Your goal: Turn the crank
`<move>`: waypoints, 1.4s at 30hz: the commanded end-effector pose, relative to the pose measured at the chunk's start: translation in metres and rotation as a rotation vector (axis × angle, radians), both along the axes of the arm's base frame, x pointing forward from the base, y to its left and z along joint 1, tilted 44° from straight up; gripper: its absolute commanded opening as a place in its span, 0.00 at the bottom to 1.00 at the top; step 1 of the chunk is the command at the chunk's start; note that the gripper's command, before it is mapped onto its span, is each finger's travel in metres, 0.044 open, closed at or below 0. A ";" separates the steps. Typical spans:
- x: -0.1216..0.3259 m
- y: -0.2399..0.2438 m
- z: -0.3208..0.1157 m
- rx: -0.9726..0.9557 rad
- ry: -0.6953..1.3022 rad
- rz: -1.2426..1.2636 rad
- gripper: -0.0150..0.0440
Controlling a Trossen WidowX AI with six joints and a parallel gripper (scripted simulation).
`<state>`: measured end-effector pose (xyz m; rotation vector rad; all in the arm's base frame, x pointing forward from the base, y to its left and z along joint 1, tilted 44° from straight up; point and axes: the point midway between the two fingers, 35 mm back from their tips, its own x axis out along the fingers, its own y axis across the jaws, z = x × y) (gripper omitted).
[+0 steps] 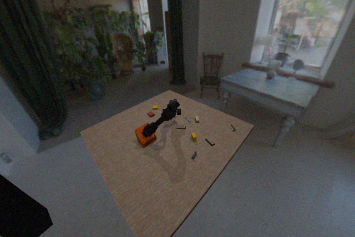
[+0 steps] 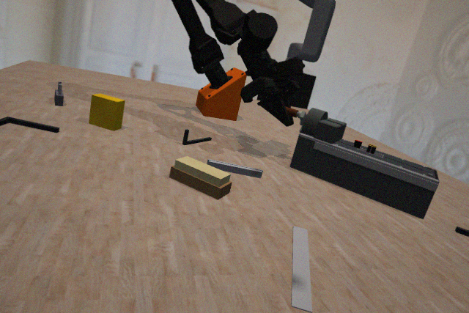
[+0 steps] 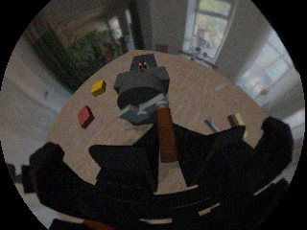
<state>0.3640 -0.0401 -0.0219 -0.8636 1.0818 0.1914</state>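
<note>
The grey machine (image 2: 360, 179) (image 3: 139, 98) stands at the right in the exterior view, with a round hub (image 2: 314, 122) at its crank end. Its red pointer (image 2: 357, 144) (image 3: 142, 69) is not level with the brass zero marks (image 2: 371, 148) (image 3: 145, 64); it sits a little nearer the crank end. A pale metal crank arm (image 3: 146, 109) runs across the hub to the brown handle (image 2: 292, 111) (image 3: 165, 131). My gripper (image 2: 288, 112) (image 3: 161, 125) is shut on this handle. The fingers partly hide the handle in the exterior view.
A brush-like block (image 2: 200, 177) (image 3: 237, 121) and a grey bar (image 2: 234, 168) (image 3: 211, 126) lie near the machine. A yellow block (image 3: 99, 88) (image 1: 155, 107) and a red block (image 3: 85, 117) (image 1: 150, 114) lie on its other side. A pale strip (image 2: 300, 267) lies farther out.
</note>
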 end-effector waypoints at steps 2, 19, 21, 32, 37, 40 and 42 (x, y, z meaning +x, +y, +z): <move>-0.002 0.010 0.003 0.005 -0.002 0.008 0.25; -0.010 0.024 0.000 0.006 -0.002 0.008 0.25; -0.010 0.025 -0.001 0.006 -0.002 0.008 0.25; -0.013 0.028 -0.004 0.006 -0.002 0.008 0.25; -0.014 0.029 -0.005 0.006 -0.002 0.008 0.25; -0.014 0.030 -0.005 0.006 -0.002 0.008 0.25; -0.015 0.030 -0.006 0.007 -0.002 0.008 0.25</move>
